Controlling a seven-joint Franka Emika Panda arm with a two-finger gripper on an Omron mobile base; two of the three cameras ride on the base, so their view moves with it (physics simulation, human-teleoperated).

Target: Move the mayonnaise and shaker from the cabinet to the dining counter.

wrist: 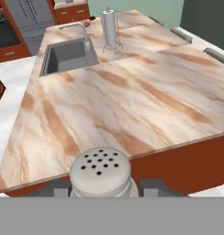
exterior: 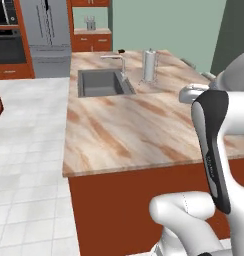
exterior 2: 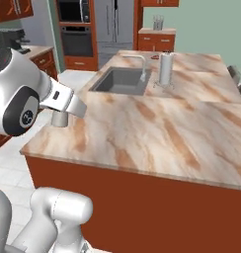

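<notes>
My gripper [wrist: 101, 186] is shut on the shaker [wrist: 100, 172], a small grey cylinder with a perforated top, and a dark fingertip shows on each side of it. In the right base view the shaker [exterior 2: 59, 119] hangs under my hand at the near left corner of the dining counter [exterior 2: 157, 123], just above its beige veined top. The left base view does not show the shaker. The mayonnaise is out of view.
A steel sink [exterior: 101, 82] with a faucet [exterior: 119, 60] is set into the far end of the counter. Beside it is a tall grey cylinder on thin legs [exterior: 150, 65]. Grey stools [wrist: 217, 53] line the right side. Red-brown upper cabinet doors [exterior 2: 14, 7] show at far left.
</notes>
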